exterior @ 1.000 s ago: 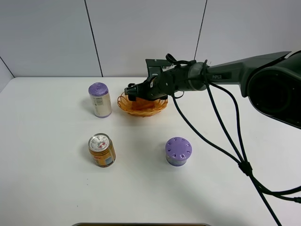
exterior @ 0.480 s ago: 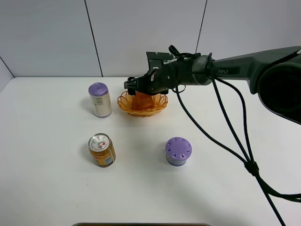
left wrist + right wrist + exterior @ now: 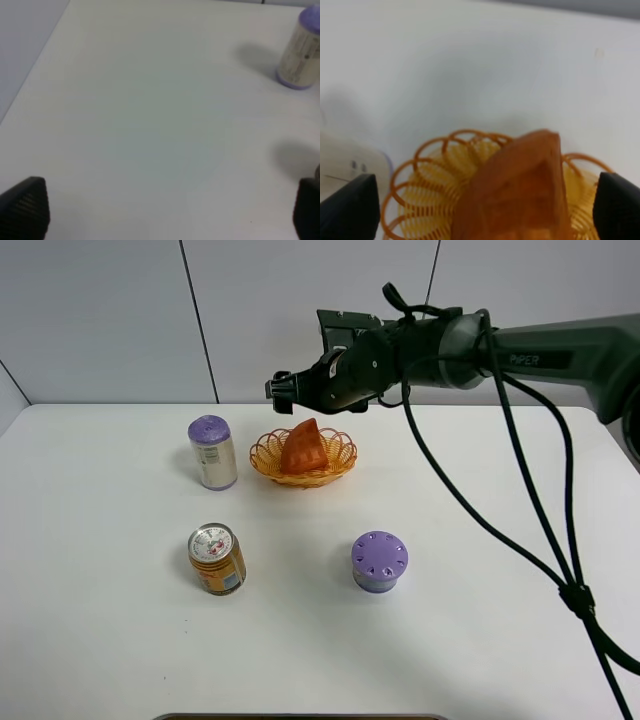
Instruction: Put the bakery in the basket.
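You have a white table [image 3: 100, 640] with three extras standing on it. Take the table's middle in the high view as the centre of the dial. A pale can [image 3: 213, 452] with a purple lid stands upright toward 10 o'clock. The left wrist view also shows this pale can [image 3: 299, 50], upright on bare tabletop. An orange can [image 3: 217, 560] with a silver top stands upright at 9 o'clock. It lies at 6 o'clock from the pale one, well apart from it. A squat purple tub [image 3: 379, 562] with a dotted lid sits close in at 3 o'clock. Grey wall panels [image 3: 100, 320] run behind the table at 12 o'clock.
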